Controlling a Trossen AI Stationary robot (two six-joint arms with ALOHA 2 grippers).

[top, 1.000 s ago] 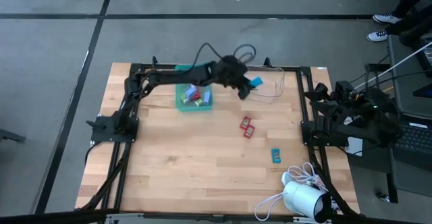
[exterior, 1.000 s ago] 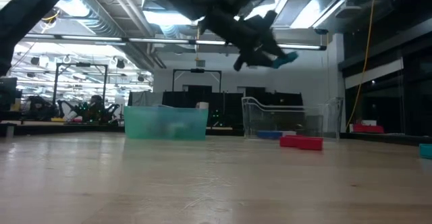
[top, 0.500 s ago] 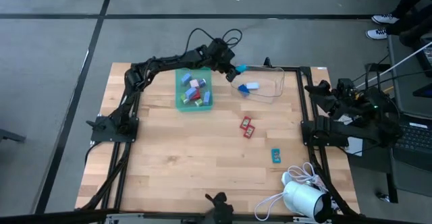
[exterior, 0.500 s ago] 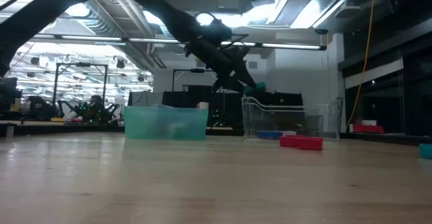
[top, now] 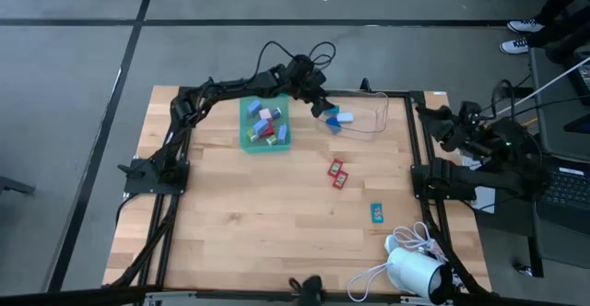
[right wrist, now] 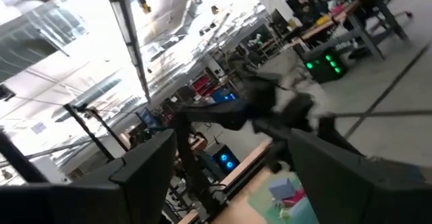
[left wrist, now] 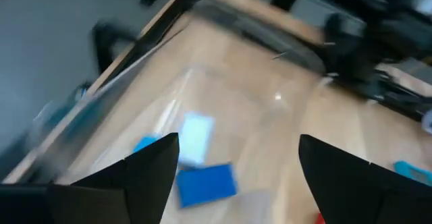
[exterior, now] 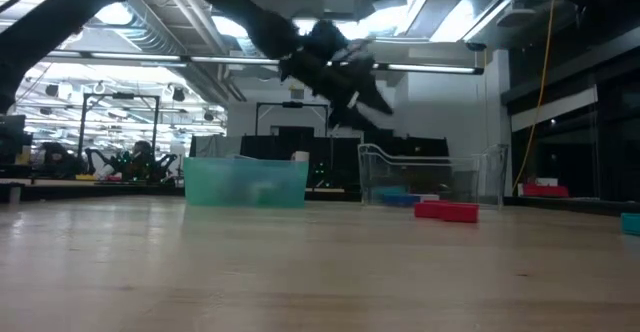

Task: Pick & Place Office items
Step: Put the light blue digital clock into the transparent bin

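Red items (top: pixel 337 173), desk centre: light, stiff, flat; pinch long edges. Left tool (top: pixel 322 109) spread, empty, over clear bin's back-left corner.

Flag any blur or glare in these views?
Left wrist view: smeared by motion, clear bin and its blue pieces soft. Low view: left gripper a dark blur against bright ceiling lights. Right wrist view: blown-out highlights. High view: sharp.
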